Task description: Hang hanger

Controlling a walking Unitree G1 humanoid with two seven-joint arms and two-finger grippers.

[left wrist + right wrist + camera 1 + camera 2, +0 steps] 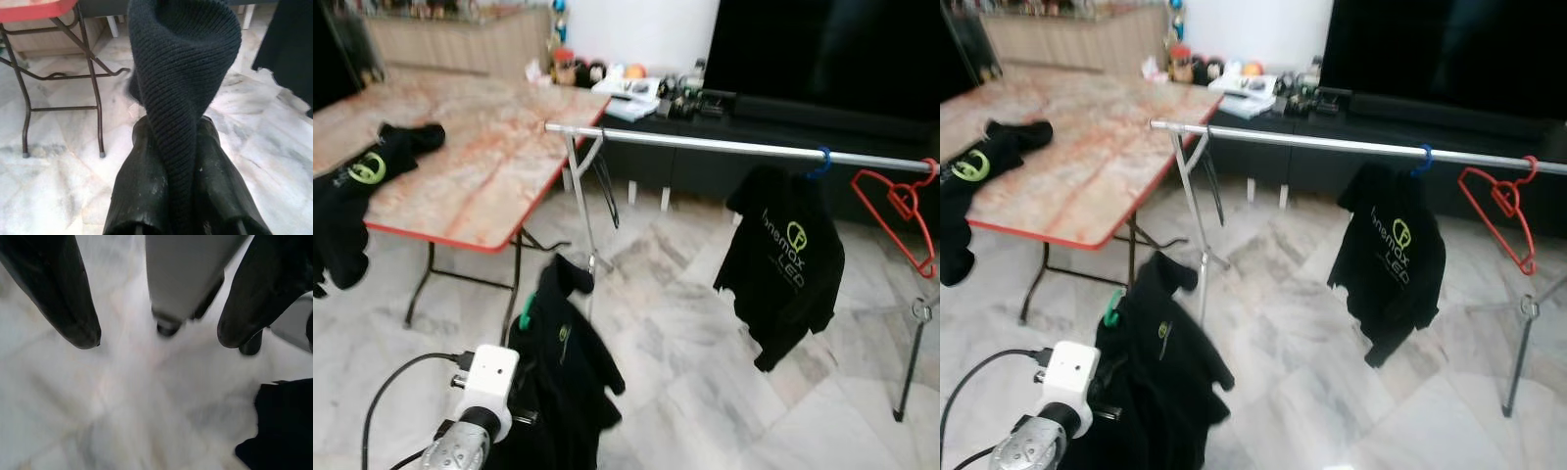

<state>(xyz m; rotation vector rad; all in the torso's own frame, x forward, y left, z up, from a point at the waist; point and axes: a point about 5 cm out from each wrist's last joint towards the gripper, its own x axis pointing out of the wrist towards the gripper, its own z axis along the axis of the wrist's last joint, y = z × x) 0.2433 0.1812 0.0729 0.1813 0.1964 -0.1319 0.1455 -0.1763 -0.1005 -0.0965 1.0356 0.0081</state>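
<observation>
Two jaws: left gripper [178,147] clamps a black shirt [563,362] on a green hanger [525,315], rail [734,148] at one o'clock; right gripper [156,340] gapes.

The left arm [460,446] is ribbed silver metal, topped by a white boxy module [489,377] with a black cable [396,387] looping off it. Left fingers [142,196] are glossy black, scuffed with pale specks. Right fingers [63,293] look matte black and rounded, though blurred.
</observation>
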